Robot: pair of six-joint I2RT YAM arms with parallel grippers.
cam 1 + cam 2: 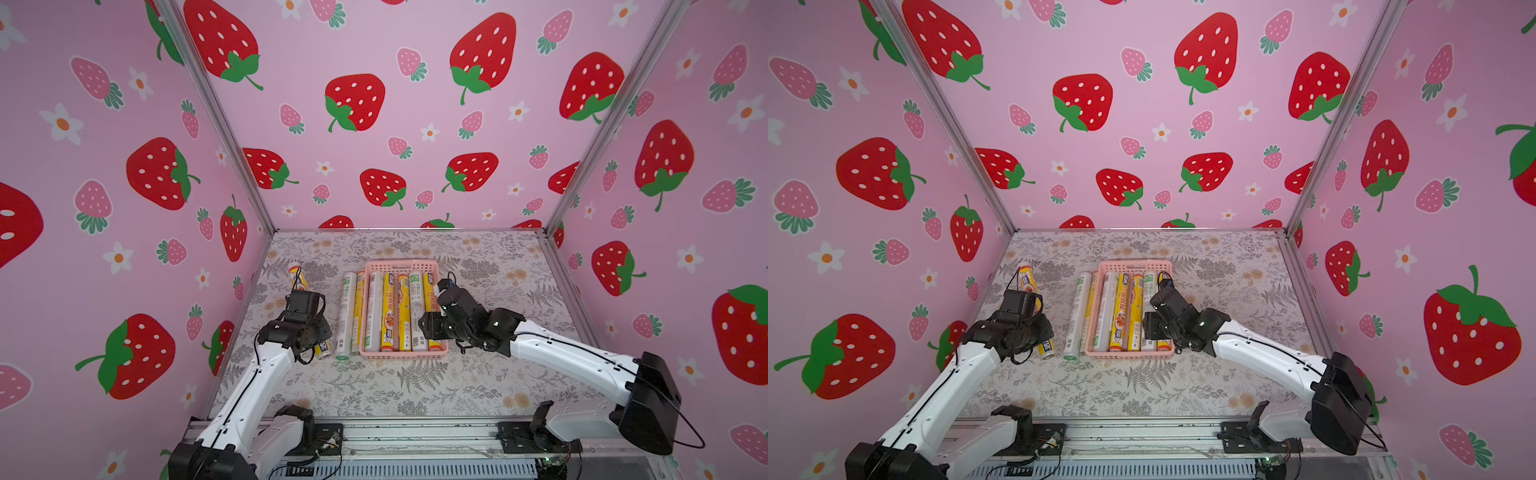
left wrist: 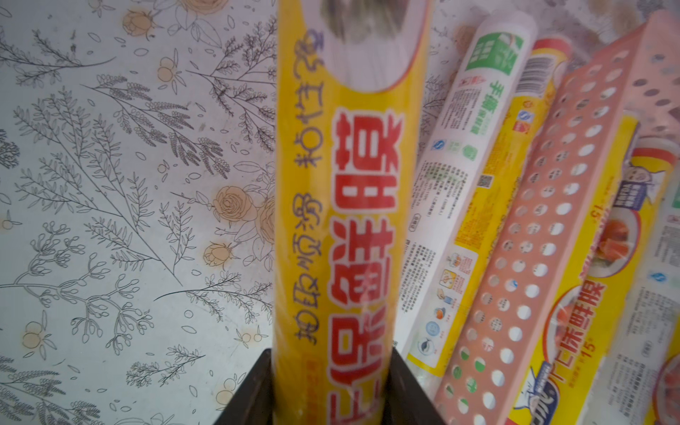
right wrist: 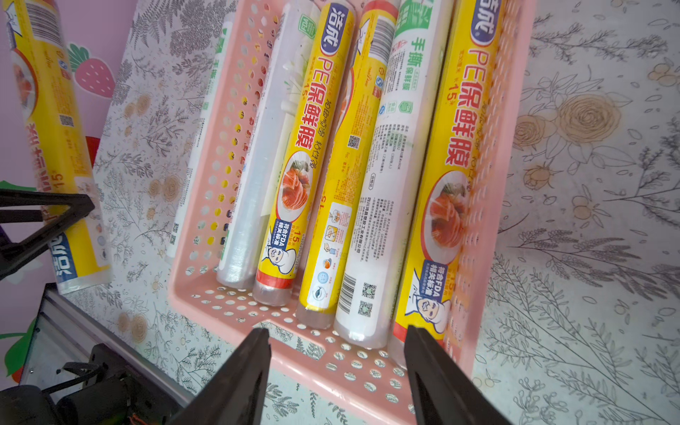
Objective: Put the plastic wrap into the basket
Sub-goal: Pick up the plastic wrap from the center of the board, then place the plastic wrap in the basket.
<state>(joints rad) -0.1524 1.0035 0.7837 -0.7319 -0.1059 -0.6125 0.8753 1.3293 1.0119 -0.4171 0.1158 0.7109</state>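
Because one yellow roll (image 2: 349, 184) sat out on the table (image 1: 415, 386) well to the left of the basket (image 1: 401, 264), the left gripper (image 2: 331, 384) had clamped tight around it. It gripped well off the middle, toward the roll's near end. Whether the roll had left the table I could not tell. The right gripper (image 3: 336, 346) stood part open and empty above the basket's near right corner, likely keeping clear. Five rolls (image 3: 323, 147) lay side by side lengthwise in the basket — three yellow with food pictures, one white with a green label, one plain and clear. Two more — a white roll (image 1: 345, 316) and a second yellow roll (image 1: 358, 307) — rested just outside its left wall.
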